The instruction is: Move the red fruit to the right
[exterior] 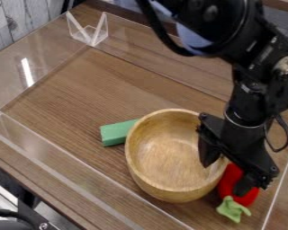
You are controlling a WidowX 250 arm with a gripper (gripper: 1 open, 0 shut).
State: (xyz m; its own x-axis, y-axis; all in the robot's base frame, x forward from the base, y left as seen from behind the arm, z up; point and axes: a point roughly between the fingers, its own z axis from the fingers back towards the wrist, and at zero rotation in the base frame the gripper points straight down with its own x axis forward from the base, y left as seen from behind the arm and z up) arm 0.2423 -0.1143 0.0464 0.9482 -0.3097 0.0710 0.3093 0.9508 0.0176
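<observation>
Wooden table (80,99) took up most of the view, plank seams running diagonally. My black arm (229,40) came in from the top and ran down the right side, a dark cable looping next to it. My gripper (236,163) was at the end of it, low on the right, pointed down, one finger over the bowl's right rim. Gripper state: can't tell if it was released or clenched on the fruit; the black parts covered the contact area.

Round wooden bowl (173,160) sat upright, left of the gripper, inside visible and bare.

Red fruit (234,187) was outside the bowl, just beside its lower right rim. Relative to me: at the lower end of the gripper, partly hidden behind the fingers, red body showing below and around them. Green leafy cap pointed to the bottom of the view, clear of the fingers.

White wire-like item (89,30) was far off, top left. Green block (118,133) lay just left of the bowl.
</observation>
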